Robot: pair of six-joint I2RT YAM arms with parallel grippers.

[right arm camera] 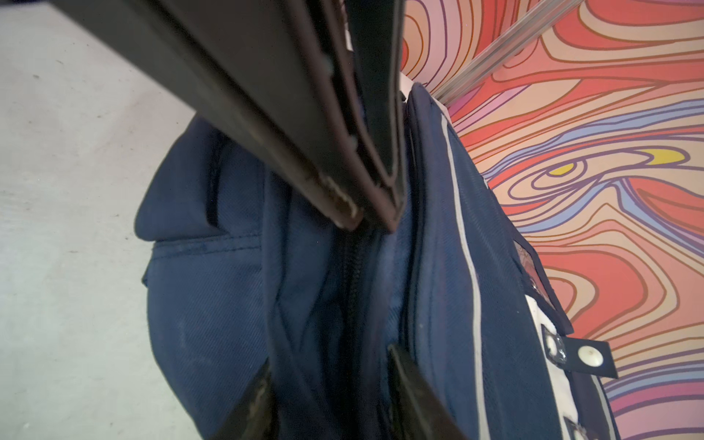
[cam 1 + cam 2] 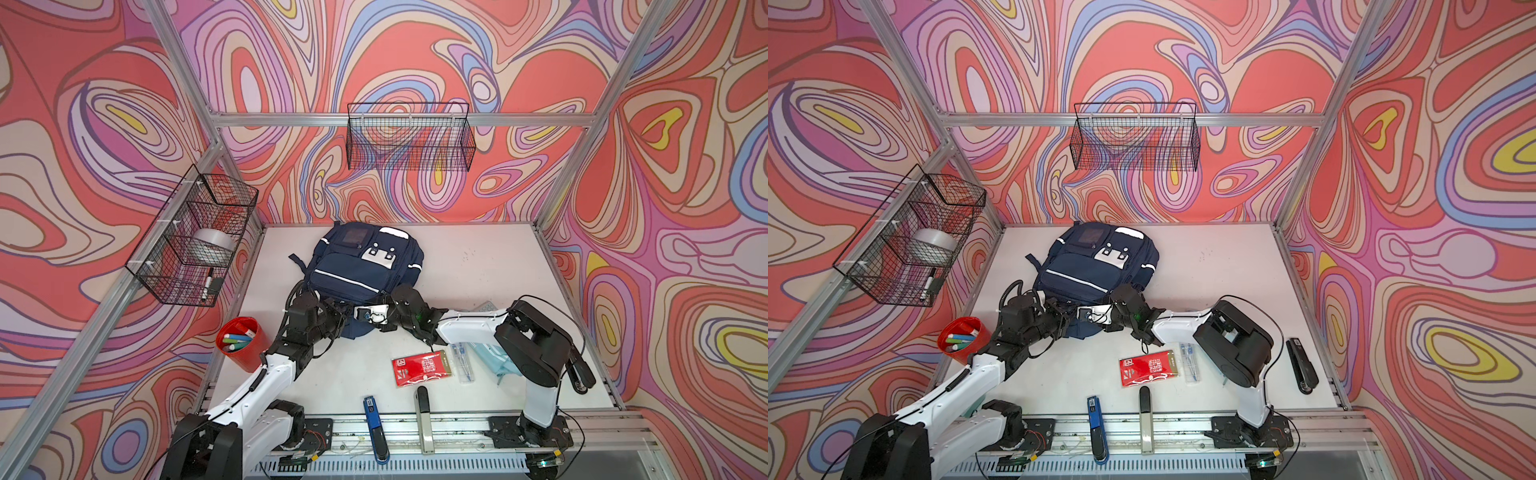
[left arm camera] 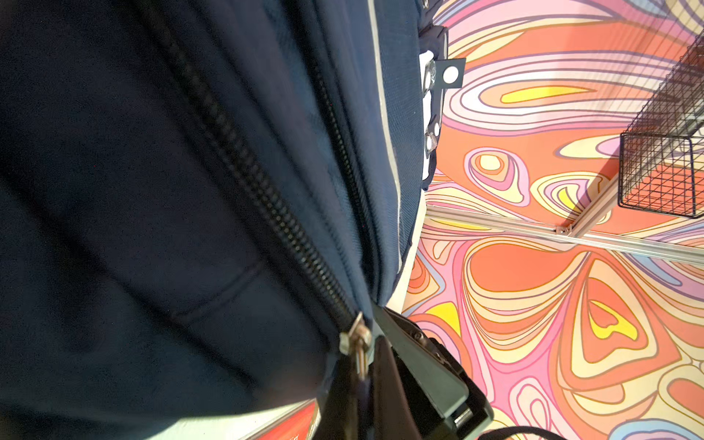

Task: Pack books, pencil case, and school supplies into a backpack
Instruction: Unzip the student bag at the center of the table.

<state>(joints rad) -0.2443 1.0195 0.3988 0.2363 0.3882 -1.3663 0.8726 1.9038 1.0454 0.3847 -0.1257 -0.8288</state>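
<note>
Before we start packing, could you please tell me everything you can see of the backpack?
The backpack is navy fabric with thin white stripes, front pockets and a white patch bearing snaps. It lies flat, front up, on the white table, towards the back. Its near-end zip looks closed; the left gripper, shut, seems to pinch the metal zip pull, while the right gripper stands open astride the zip seam.

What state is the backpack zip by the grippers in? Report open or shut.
Shut where visible: in the left wrist view the zip teeth mesh right to the slider; no gap shows.
</note>
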